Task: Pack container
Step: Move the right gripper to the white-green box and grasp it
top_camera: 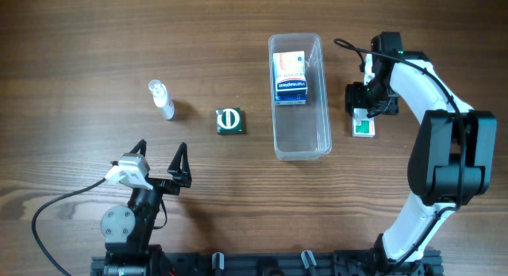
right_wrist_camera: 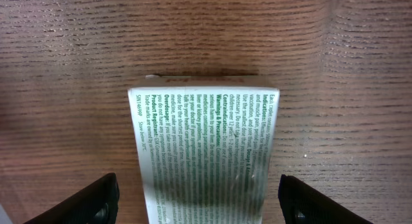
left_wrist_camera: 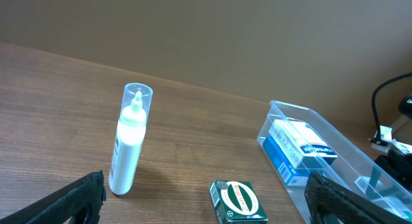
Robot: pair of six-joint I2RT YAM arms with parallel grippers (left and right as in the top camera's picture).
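The clear plastic container (top_camera: 302,141) lies lengthwise at centre right, with a blue and white box (top_camera: 290,78) in its far end; the container also shows in the left wrist view (left_wrist_camera: 360,166). A white and green box (top_camera: 364,127) lies on the table right of the container. My right gripper (top_camera: 367,101) is open just above it, fingers on either side and apart from the box (right_wrist_camera: 206,147). My left gripper (top_camera: 161,163) is open and empty near the front left. A dark green square box (top_camera: 230,121) and a white bottle (top_camera: 162,99) lie left of the container.
The table is brown wood. In the left wrist view the bottle (left_wrist_camera: 129,143) stands upright at left and the green box (left_wrist_camera: 238,201) lies in front between my fingers' line of sight. A black cable runs from the left arm's base.
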